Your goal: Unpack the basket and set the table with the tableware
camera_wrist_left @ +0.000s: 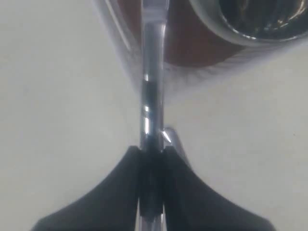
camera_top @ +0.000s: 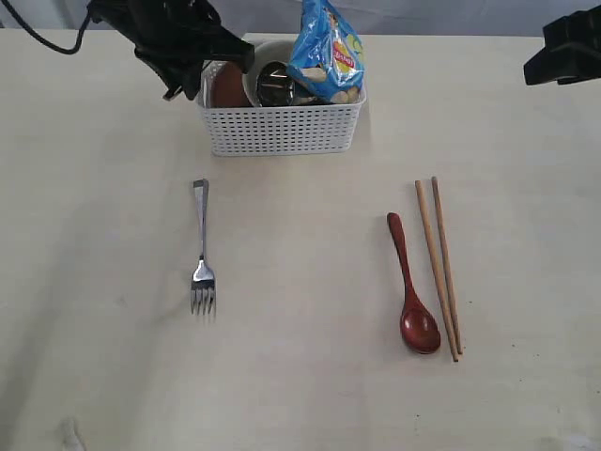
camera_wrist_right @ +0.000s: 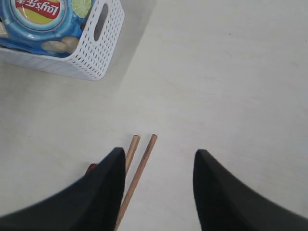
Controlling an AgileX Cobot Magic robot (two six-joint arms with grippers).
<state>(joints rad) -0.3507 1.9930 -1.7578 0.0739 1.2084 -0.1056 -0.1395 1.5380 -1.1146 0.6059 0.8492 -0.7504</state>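
Note:
My left gripper [camera_top: 180, 77] hovers at the left end of the white basket [camera_top: 282, 132], shut [camera_wrist_left: 151, 151] on a steel knife [camera_wrist_left: 153, 86] whose shaft runs toward the basket. The basket holds a brown plate [camera_top: 228, 86], a steel cup [camera_top: 274, 85] inside a pale bowl [camera_top: 255, 54], and a blue snack bag [camera_top: 327, 52]. On the table [camera_top: 300, 395] lie a fork [camera_top: 202, 254], a reddish-brown spoon [camera_top: 410, 282] and a pair of chopsticks [camera_top: 439, 263]. My right gripper [camera_top: 549, 64] hangs part open [camera_wrist_right: 159, 159] at the far right, beyond the chopsticks.
The basket's handle end [camera_wrist_right: 96, 53] and the snack bag [camera_wrist_right: 38, 24] show in the right wrist view. The plate [camera_wrist_left: 192, 43] and cup [camera_wrist_left: 260, 19] sit just beyond the knife in the left wrist view.

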